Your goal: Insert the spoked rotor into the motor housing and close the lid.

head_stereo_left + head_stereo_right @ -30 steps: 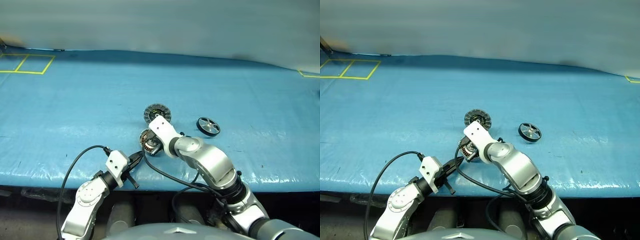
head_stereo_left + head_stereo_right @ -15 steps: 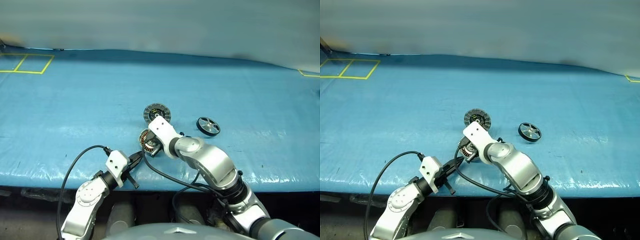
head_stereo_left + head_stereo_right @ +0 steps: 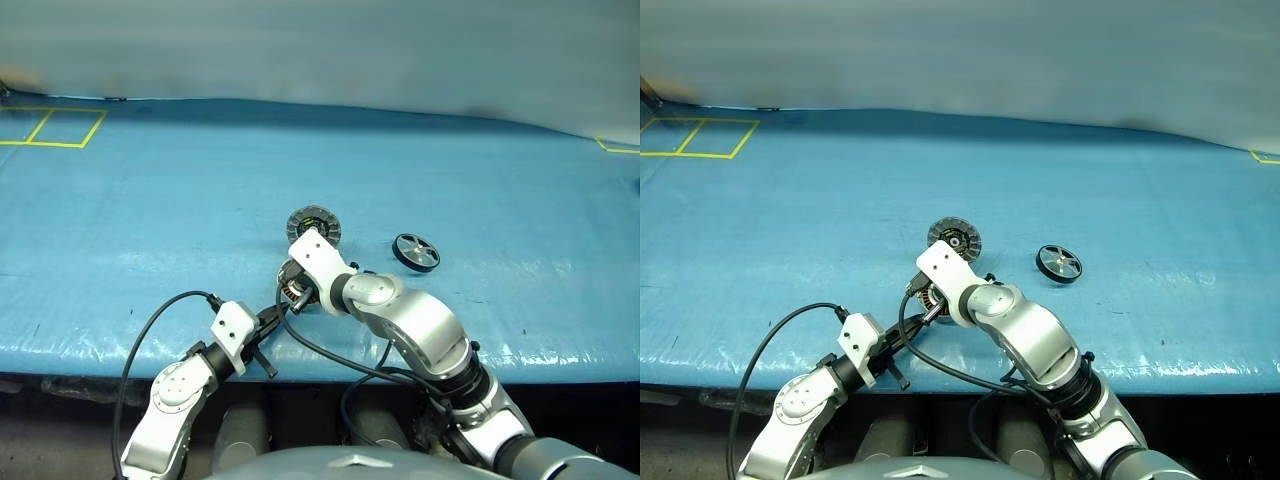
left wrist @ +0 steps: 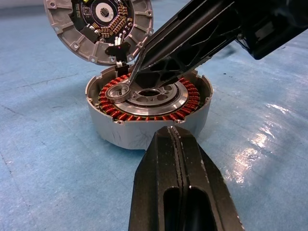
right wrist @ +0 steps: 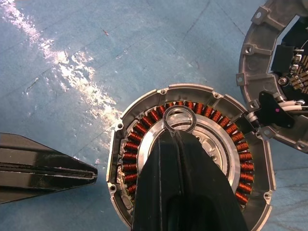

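Observation:
The motor housing (image 4: 149,108), a silver cup with copper windings, stands on the blue sheet with its lid (image 4: 98,26) swung open behind it, the inner face showing. My right gripper (image 5: 179,132) is shut and reaches down into the housing. Its tip touches a small silver ring (image 4: 118,92) that lies tilted at the hub's edge; I cannot tell if the ring is pinched. My left gripper (image 4: 175,137) is shut and empty, just short of the housing's near wall. The spoked rotor (image 3: 416,251), a black wheel, lies apart on the sheet to the right.
The blue sheet (image 3: 150,210) covers the whole table, and its front edge runs just behind my left gripper. Yellow tape squares (image 3: 55,127) mark the far left corner. A black cable (image 3: 150,320) loops from my left wrist.

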Motion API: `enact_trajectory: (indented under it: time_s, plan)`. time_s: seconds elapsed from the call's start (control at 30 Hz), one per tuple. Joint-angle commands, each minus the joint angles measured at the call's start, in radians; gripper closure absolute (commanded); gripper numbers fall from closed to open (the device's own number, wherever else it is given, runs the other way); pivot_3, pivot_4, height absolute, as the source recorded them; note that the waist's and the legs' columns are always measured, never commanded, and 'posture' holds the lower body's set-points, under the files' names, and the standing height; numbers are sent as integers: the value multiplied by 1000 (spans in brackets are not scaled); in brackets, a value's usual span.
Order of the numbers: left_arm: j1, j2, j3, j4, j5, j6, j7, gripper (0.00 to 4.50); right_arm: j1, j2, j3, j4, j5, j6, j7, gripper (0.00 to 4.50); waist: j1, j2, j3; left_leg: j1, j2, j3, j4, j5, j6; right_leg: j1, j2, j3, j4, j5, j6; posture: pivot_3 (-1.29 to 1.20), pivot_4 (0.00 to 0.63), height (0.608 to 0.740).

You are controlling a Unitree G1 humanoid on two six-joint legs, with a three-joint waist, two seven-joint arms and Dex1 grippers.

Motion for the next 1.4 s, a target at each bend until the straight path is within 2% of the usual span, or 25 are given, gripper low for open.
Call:
enact_trajectory:
  time_s: [0.03,0.33,0.7,0.87,1.4]
  plan:
    - [0,4,0,-11,-5,-7,0,4500,-8,-10,-3,-18,-3,-17,-3,4458,0,0,0,0,0,0,0,0,0,0,0,0,0,0,0,0,150,740]
    - [-5,3,0,-9,-6,-5,0,4500,-38,5,-31,-22,-3,-30,-11,4458,0,0,0,0,0,0,0,0,0,0,0,0,0,0,0,0,150,740]
    - [-5,-2,0,-5,-4,-10,4,4500,-75,25,10,81,-13,-87,-2,4458,-1,0,0,-1,0,0,0,0,0,0,1,0,0,0,0,0,150,740]
    - [1,-4,0,-7,-3,-11,8,4500,-81,4,31,100,-14,-86,14,4458,-1,0,0,-1,0,0,0,0,0,0,1,0,0,3,5,0,150,740]
    - [-6,-10,-5,6,2,-12,12,4500,-92,-89,64,40,-10,-30,49,4458,2,0,0,-1,0,0,0,0,0,-1,-1,0,0,2,3,0,150,740]
